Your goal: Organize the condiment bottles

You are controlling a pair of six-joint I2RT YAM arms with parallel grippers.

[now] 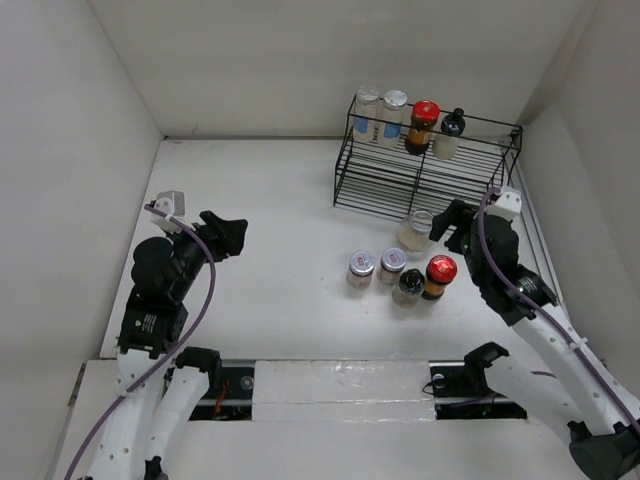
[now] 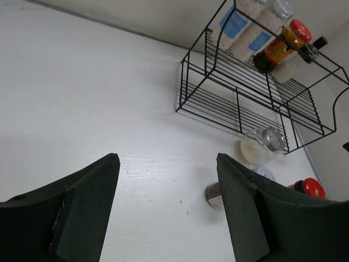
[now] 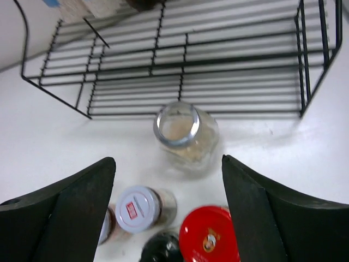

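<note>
Four condiment bottles stand on the top shelf of the black wire rack (image 1: 425, 170): two silver-lidded clear jars (image 1: 380, 112), a red-lidded brown bottle (image 1: 423, 125) and a black-capped bottle (image 1: 450, 133). On the table stand a clear jar (image 1: 416, 230), two silver-lidded jars (image 1: 375, 267), a black-capped bottle (image 1: 408, 287) and a red-lidded bottle (image 1: 439, 275). My right gripper (image 1: 447, 228) is open and empty, hovering high above the table. The red lid (image 3: 210, 237) is below it. My left gripper (image 1: 232, 238) is open and empty at the far left.
The rack stands at the back right near the side wall; its lower shelf (image 3: 191, 82) holds nothing. White walls close in the table on three sides. In the left wrist view the rack (image 2: 240, 103) and the clear jar (image 2: 262, 144) lie ahead to the right.
</note>
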